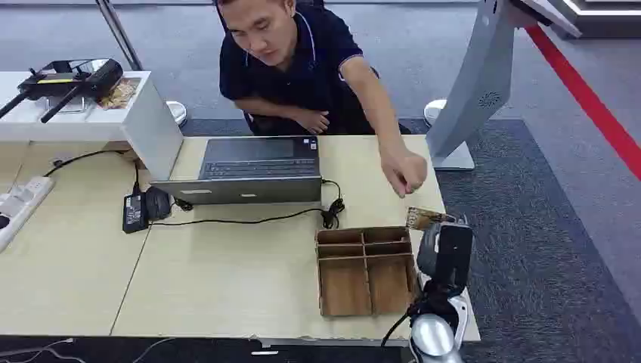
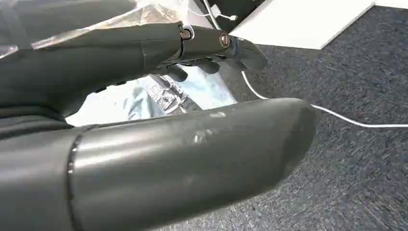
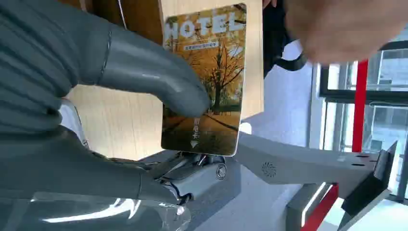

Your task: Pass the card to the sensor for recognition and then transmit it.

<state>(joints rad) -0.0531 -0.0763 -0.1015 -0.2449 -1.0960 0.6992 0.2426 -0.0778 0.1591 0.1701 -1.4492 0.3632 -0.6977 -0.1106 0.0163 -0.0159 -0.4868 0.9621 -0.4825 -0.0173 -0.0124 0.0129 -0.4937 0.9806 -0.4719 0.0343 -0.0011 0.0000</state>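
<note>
Card handover: slip risk

Right hand (image 3: 144,96) pinches hotel card (image 3: 204,82) betw thumb and fingers, held over the worktop's right edge at 1 to 2 o'clock of the wooden tray (image 1: 366,271). Person's hand (image 1: 404,172) hovers just beyond, at 11 o'clock of card. Thin pinch: early pull or late let-go could drop card to floor. Left hand (image 2: 159,144) hangs, fingers apart, holds nothing

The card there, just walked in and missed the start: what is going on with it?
The robot's right hand holds a hotel card over the table's right edge, pinched under its thumb. A person across the table reaches a hand toward the card without touching it yet. A wooden tray and a laptop sit on the table.
</note>
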